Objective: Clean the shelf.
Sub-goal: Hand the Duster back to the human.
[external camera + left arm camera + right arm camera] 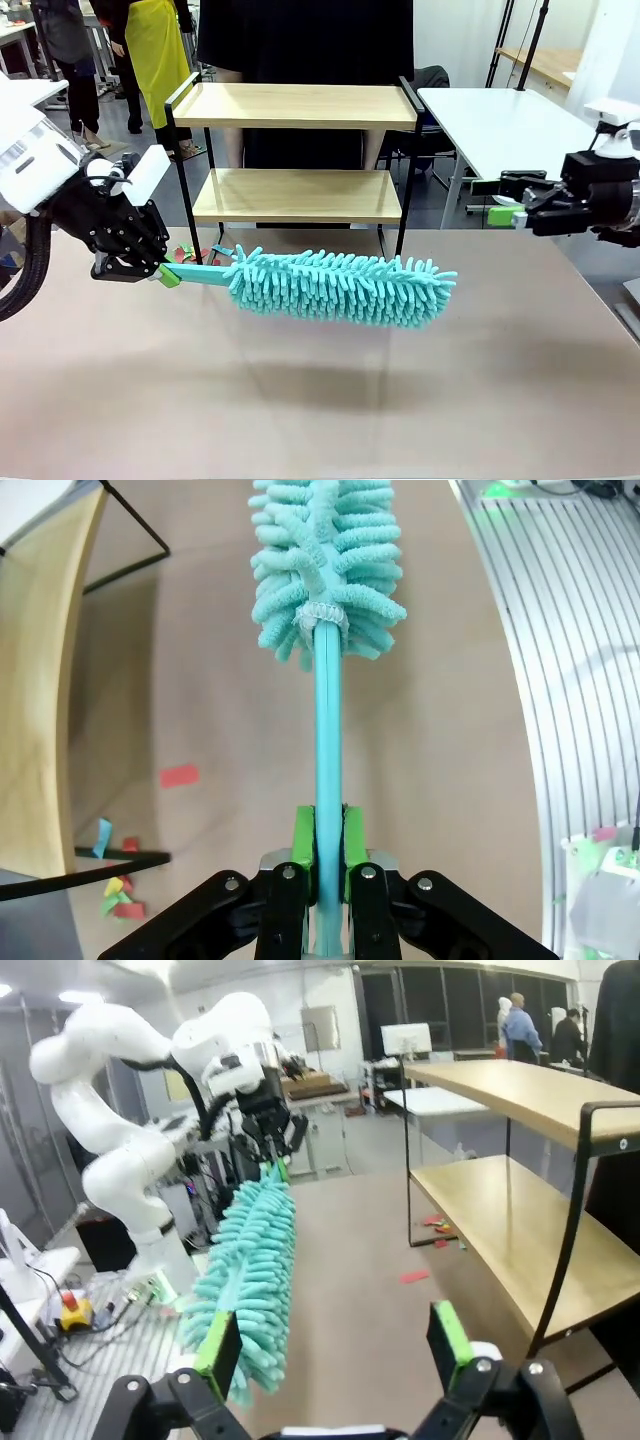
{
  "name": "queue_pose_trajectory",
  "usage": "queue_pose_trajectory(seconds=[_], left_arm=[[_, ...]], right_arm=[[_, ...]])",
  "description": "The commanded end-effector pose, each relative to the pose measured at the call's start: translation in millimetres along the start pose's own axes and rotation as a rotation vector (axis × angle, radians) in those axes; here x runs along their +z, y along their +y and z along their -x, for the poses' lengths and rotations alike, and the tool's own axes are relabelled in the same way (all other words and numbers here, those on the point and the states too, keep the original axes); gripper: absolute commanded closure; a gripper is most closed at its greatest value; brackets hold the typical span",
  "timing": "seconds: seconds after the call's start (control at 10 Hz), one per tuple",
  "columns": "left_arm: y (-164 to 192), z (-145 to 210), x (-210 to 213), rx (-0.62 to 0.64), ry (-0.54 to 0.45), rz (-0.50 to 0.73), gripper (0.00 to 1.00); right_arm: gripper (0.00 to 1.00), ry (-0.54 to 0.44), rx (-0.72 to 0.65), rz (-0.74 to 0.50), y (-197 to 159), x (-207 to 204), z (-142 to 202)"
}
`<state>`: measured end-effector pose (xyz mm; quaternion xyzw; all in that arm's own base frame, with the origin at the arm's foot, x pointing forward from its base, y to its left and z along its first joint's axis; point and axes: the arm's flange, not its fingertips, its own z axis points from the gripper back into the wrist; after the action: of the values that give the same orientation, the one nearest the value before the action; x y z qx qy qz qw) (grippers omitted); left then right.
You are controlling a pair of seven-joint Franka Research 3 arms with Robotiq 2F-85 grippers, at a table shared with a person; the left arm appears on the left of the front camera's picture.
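The shelf (300, 195) stands at the table's far side, two light wooden boards in a black frame; the wrist views show it as shelf (35, 700) and shelf (520, 1220). My left gripper (165, 272) is shut on the handle of a teal fluffy duster (340, 287), held level above the table in front of the shelf. The left wrist view shows the green pads (303, 845) clamping the duster (325, 570) handle. My right gripper (503, 213) hangs open at the right, empty, with its fingers (450, 1340) spread wide.
Small coloured paper scraps (195, 253) lie on the brown table by the shelf's left legs, scraps (120, 885) and a red piece (180, 776). A person stands behind the shelf. A white table (510, 125) sits at the back right.
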<state>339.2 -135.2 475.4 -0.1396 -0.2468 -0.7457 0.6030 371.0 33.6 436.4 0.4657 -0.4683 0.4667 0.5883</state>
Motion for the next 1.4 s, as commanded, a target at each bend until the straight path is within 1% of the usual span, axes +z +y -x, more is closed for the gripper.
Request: queue_pose_trajectory(seconds=[0.0, 0.2, 0.4, 0.6, 0.7, 1.0, 1.1, 1.3], left_arm=[[0, 0, 2, -0.005, -0.013, 0.001, 0.87], [0, 0, 2, -0.005, -0.013, 0.001, 0.87], [0, 0, 2, -0.005, -0.013, 0.001, 0.87], [0, 0, 2, -0.005, -0.013, 0.001, 0.87], [0, 0, 2, -0.005, -0.013, 0.001, 0.87], [0, 0, 2, -0.005, -0.013, 0.001, 0.87], [0, 0, 2, -0.005, -0.013, 0.001, 0.87], [0, 0, 2, -0.005, -0.013, 0.001, 0.87]], right_arm=[[0.0, 0.029, 0.093, 0.037, 22, -29, 5], [0.0, -0.045, 0.065, -0.029, 42, -42, 12], [0.0, -0.052, 0.054, -0.061, 54, -57, 24], [0.0, -0.076, -0.002, -0.127, 65, -66, 32], [0.0, -0.07, -0.019, -0.147, 71, -67, 35], [0.0, -0.01, -0.038, -0.183, 86, -77, 49], [0.0, -0.006, -0.055, -0.19, 90, -79, 55], [0.0, 0.04, -0.051, -0.19, 99, -85, 64]])
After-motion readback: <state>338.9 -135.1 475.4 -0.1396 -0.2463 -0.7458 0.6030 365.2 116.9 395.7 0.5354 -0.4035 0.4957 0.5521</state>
